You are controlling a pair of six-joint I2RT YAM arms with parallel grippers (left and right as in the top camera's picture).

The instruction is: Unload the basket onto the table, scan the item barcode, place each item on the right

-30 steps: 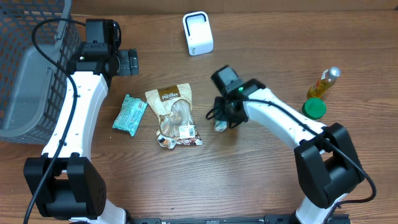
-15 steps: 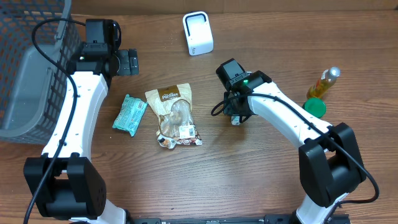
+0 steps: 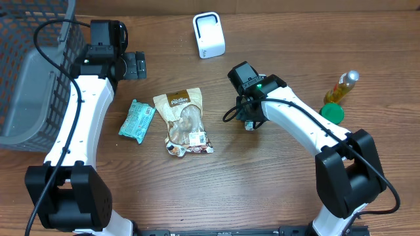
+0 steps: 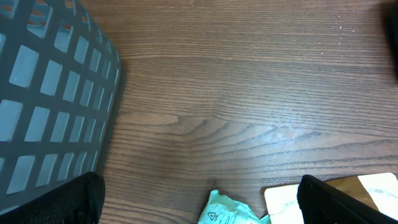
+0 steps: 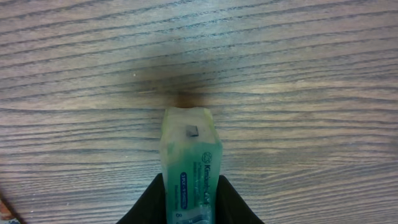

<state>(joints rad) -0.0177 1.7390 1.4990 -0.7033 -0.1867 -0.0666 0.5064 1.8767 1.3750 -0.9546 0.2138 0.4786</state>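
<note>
Right pincer (image 5: 189, 208) is pinching one end of a pale green translucent plastic packet (image 5: 189, 146). The packet's long axis is running straight out from the jaws toward the brown wooden bench (image 5: 311, 74). It is hanging right of the white box-shaped scanner (image 3: 209, 35) and nearer the robot. The wrist view is showing the grip and blue print, while only the overhead view is showing the scanner. Left pincer (image 3: 138, 65), left of the scanner, is standing spread and empty.

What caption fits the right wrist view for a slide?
The right gripper clamps a pale green packet, wooden table behind.
</note>
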